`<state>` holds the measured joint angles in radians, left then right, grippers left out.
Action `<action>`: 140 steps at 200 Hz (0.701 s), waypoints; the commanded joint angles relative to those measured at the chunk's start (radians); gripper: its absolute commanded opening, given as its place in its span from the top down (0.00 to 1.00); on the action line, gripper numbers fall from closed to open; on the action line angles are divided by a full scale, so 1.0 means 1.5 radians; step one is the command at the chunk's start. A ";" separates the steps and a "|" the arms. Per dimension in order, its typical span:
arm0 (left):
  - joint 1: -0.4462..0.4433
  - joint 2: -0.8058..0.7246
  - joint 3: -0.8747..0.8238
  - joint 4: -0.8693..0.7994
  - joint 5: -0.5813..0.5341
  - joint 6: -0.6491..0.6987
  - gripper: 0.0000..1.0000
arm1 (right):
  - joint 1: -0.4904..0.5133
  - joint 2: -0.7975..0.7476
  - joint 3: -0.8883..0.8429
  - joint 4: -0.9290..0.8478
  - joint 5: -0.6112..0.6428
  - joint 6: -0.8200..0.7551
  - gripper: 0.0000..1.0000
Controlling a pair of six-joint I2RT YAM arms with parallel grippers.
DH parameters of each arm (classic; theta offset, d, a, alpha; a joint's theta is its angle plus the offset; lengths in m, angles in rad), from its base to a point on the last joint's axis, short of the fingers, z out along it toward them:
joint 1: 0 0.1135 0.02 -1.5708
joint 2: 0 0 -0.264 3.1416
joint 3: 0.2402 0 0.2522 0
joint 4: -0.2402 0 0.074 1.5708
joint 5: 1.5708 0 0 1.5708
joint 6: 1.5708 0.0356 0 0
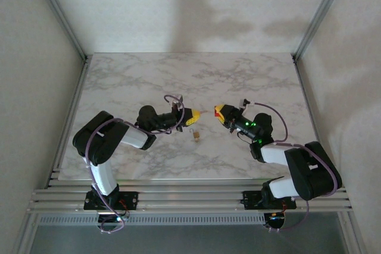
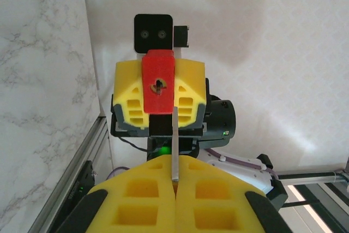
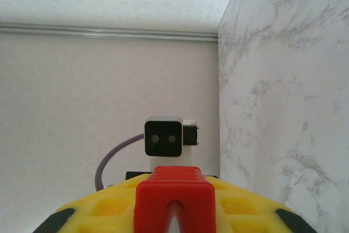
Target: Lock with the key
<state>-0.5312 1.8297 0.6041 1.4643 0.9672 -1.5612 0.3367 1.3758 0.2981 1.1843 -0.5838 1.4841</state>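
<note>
**Left gripper with key, facing red lock: bench inventory**

Left gripper (image 2: 175,168): one. Two yellow fingers (image 2: 136,195), blocky and moulded with square recesses, matt like foam. They are pressed together on the key, with no gap between them.

Key (image 2: 174,140): one. It is a thin, flat, silver-grey metal blade standing straight out from between the left fingers. It points at the lock, with its tip below and right of the keyhole, by the lock's lower right corner. Whether it touches the lock cannot be told.

Lock (image 2: 158,88): one. It is a red, smooth, upright rectangular block of plastic look. On its face is a round brass-coloured keyhole (image 2: 158,85) with a dark slot. It is held above the middle of the bench, facing the key.

Right gripper (image 1: 219,110): one. It has yellow fingers of the same make, clamped on either side of the red lock.

Brass item (image 1: 194,136): one. It is small and metallic and lies on the bench just in front of the two grippers, apart from both. It is too small to identify.

Bench (image 1: 149,75): one. Its top is white marble-patterned, grey-veined and flat.
</note>
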 commanded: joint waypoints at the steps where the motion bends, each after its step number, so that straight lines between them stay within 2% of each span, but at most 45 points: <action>1: 0.014 -0.014 -0.024 0.044 -0.001 -0.006 1.00 | -0.029 -0.036 -0.008 -0.002 -0.009 -0.010 1.00; 23: 0.041 -0.049 -0.056 0.002 -0.004 0.030 1.00 | -0.058 -0.073 0.008 -0.075 -0.049 -0.039 1.00; 33: 0.061 -0.085 -0.074 -0.064 -0.016 0.077 1.00 | -0.062 -0.098 0.029 -0.172 -0.075 -0.082 1.00; 47: 0.093 -0.163 -0.082 -0.269 -0.062 0.204 1.00 | -0.061 -0.133 0.078 -0.341 -0.095 -0.171 1.00; 60: 0.107 -0.242 -0.070 -0.474 -0.153 0.354 1.00 | -0.057 -0.156 0.128 -0.478 -0.099 -0.251 1.00; 67: 0.107 -0.278 -0.063 -0.565 -0.212 0.405 1.00 | -0.055 -0.163 0.149 -0.542 -0.098 -0.288 1.00; 84: 0.112 -0.324 -0.074 -0.614 -0.278 0.436 1.00 | -0.046 -0.167 0.187 -0.640 -0.098 -0.352 1.00; 107: 0.113 -0.353 -0.064 -0.715 -0.393 0.507 1.00 | -0.018 -0.144 0.225 -0.690 -0.117 -0.391 1.00; 140: 0.115 -0.386 -0.096 -0.731 -0.524 0.548 1.00 | 0.049 -0.103 0.281 -0.768 -0.114 -0.458 1.00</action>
<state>-0.3645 1.2953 0.4854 0.4946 0.4198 -0.8715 0.3485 1.1885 0.6472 0.1940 -0.7288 0.9337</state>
